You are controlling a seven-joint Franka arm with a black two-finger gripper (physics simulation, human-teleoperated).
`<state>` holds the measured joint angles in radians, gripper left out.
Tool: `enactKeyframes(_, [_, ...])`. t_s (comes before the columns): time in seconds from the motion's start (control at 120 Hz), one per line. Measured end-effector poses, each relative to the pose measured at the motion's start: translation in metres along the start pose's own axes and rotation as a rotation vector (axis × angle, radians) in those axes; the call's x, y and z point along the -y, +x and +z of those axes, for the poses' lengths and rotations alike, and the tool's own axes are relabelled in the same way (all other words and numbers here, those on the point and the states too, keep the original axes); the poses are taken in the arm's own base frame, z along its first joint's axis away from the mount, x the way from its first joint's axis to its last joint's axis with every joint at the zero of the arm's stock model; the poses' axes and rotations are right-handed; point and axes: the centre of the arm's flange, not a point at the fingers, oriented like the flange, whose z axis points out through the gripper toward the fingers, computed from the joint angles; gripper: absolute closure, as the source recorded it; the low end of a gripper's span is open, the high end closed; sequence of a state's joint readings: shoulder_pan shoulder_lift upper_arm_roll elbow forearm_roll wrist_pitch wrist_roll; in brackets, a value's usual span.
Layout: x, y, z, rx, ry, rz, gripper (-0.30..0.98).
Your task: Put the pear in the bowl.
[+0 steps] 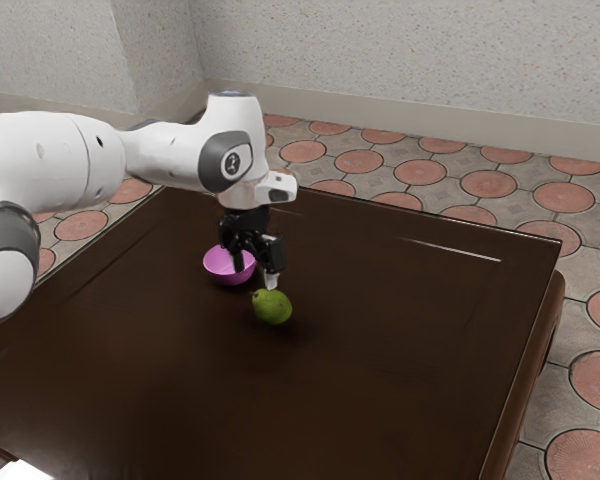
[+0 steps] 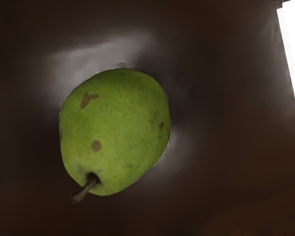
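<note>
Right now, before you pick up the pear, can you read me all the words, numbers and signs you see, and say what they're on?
No words or numbers that I can read.
My arm: a round light mark on a dark grey cap, too small to make out.
The pear: only brown spots and a stem, no letters.
The bowl: plain pink, no writing that I can see.

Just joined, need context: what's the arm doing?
The robot arm has its gripper open near the pear, with nothing held. The pear lies on the table, beside the pink bowl and not in it. Likely it is lining up to pick the pear up.
</note>
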<state>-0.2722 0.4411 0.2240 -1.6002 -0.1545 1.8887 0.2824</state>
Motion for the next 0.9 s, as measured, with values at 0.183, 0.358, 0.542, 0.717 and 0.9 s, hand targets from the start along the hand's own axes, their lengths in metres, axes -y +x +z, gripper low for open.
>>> enactKeyframes(0.183, [0.020, 0.012, 0.053, 0.014, -0.061, -0.040, 0.02])
enactKeyframes(0.358, [0.024, 0.022, 0.074, -0.014, -0.072, -0.028, 0.06])
enactKeyframes(0.542, [0.032, 0.030, 0.082, -0.053, -0.078, -0.008, 0.09])
enactKeyframes(0.717, [0.032, 0.035, 0.096, -0.063, -0.087, 0.008, 0.12])
enactKeyframes(0.9, [0.032, 0.036, 0.100, -0.069, -0.086, 0.022, 0.23])
